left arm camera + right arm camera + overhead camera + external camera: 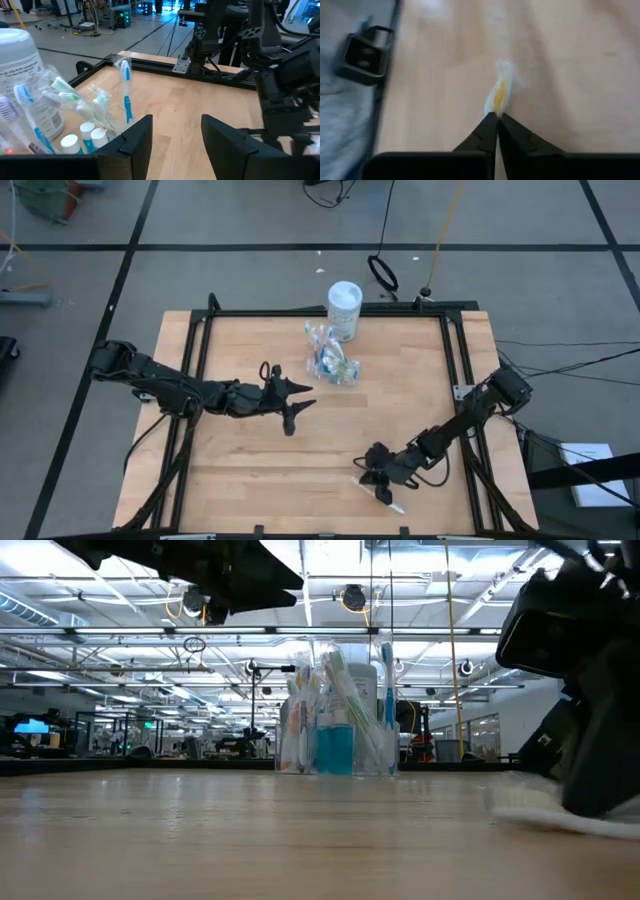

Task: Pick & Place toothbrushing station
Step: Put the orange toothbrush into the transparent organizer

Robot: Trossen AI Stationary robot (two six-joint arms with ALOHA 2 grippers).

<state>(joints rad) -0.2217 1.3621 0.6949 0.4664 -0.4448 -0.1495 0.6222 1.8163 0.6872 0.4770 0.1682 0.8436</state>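
Right gripper (pixel 496 116) pinches a toothbrush (pixel 500 92); holder (pixel 333 357) holds toothbrushes.

place: robotics lab hall | cues: ceiling strip lights (pixel 120 635); equipment benches (pixel 60 745)

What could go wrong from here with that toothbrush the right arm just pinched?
The right gripper is shut partway along the toothbrush, which lies flat near the table's front edge; it may slip or swing when lifted. The toothbrushing station already looks crowded with brushes, so insertion could tip it. The left gripper hovers open nearby.
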